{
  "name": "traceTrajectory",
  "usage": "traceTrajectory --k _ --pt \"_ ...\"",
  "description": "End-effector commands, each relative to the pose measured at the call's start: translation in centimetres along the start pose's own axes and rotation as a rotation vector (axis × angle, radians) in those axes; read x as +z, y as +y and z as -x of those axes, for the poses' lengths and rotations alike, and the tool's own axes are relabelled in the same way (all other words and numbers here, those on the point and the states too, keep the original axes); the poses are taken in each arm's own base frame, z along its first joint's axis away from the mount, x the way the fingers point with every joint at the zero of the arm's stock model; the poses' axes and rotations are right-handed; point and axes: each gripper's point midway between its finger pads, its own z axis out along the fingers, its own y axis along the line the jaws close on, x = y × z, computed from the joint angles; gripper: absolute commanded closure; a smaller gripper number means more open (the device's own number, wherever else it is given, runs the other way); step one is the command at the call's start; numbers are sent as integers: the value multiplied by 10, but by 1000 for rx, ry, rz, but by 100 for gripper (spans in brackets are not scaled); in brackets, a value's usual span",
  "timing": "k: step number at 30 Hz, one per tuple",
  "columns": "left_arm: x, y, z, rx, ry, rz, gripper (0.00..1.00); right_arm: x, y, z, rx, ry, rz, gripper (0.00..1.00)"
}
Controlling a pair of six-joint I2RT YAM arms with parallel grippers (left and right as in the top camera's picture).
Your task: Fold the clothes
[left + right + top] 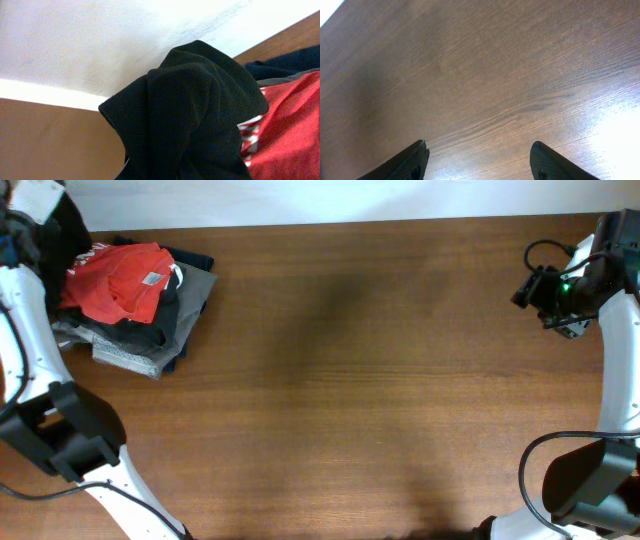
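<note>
0 folds show; the large plain black soft-fabric shirt (190, 115) hangs bunched beside the red white-lettered garment (287, 125); the left gripper holds the black shirt; the right gripper (479, 150) gapes empty, well apart.

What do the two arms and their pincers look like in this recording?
Both arms have smooth white tubular links, the left arm and the right arm, joined by boxy black joint housings. Thin black cables loop by the right wrist, where a small green light glows. The right pincer has two dark, matte, blunt fingers.
</note>
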Motion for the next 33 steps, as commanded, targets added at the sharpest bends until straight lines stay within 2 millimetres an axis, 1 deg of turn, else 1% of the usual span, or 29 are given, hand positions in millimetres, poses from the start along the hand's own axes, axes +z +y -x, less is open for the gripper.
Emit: traceTrajectory --k 1,5,7,11,14,15,16,18,20,21,23,25,29,33 --pt "13 -2 -3 37 -3 -3 100 1 0 -1 -7 5 -9 30" --pt "13 -4 0 39 -8 -5 100 1 0 -1 -7 3 -8 30" --pt "13 -14 4 45 -10 -32 100 1 0 -1 -7 2 -8 30" --pt "6 -76 28 65 -59 -243 100 1 0 0 -8 -2 -12 30" --pt "-8 -133 45 88 -67 -425 100 1 -5 1 -9 -9 -37 30" --pt "-12 -145 49 95 -64 -461 100 1 -5 1 -8 -9 -40 30" --pt "-19 -164 53 108 -54 -515 100 1 -5 1 -9 -10 -39 30" --pt "-31 -192 60 135 -33 -591 100 1 -5 2 -9 -13 -39 30" --pt "-43 -216 65 162 -13 -653 100 1 -4 3 -10 -16 -38 30" --pt "-46 -223 66 175 0 -669 100 1 -4 3 -10 -17 -38 30" --pt "-51 -233 67 205 31 -678 100 1 -4 3 -21 -16 -38 30" --pt "-51 -235 65 206 73 -658 100 1 -5 3 -32 -17 -42 30" --pt "-46 -225 55 152 168 -581 100 1 -7 3 -31 -17 -53 30" --pt "-43 -216 50 132 175 -563 100 1 -7 3 -31 -18 -53 30"
